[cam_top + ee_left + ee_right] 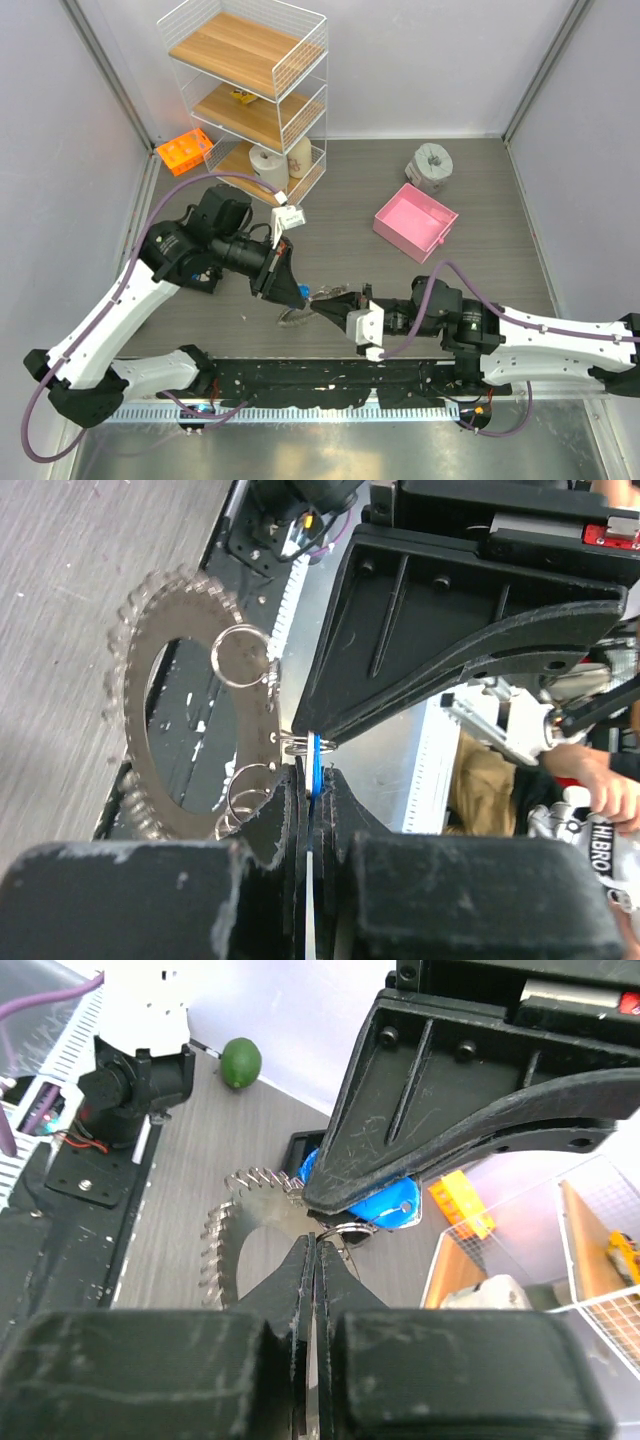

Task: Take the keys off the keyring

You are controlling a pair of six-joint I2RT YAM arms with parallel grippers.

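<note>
The keyring (140, 695) is a wide silver ring rimmed with fanned silver keys (222, 1222); it hangs well above the table near the front edge (293, 316). My left gripper (315, 776) is shut on the blue-headed key (314, 758), which the right wrist view shows as a blue head (385, 1206) in the left fingers (400, 1150). My right gripper (315, 1243) is shut at the ring's edge, by a small split ring (345, 1228) next to that key. Both grippers meet tip to tip, left (292, 290) and right (324, 298).
A pink box (415, 222) and a grey roll with a star top (431, 165) sit at the back right. A white wire shelf (250, 90) and an orange rack (185, 150) stand at the back left. A green ball (240, 1062) lies by the wall.
</note>
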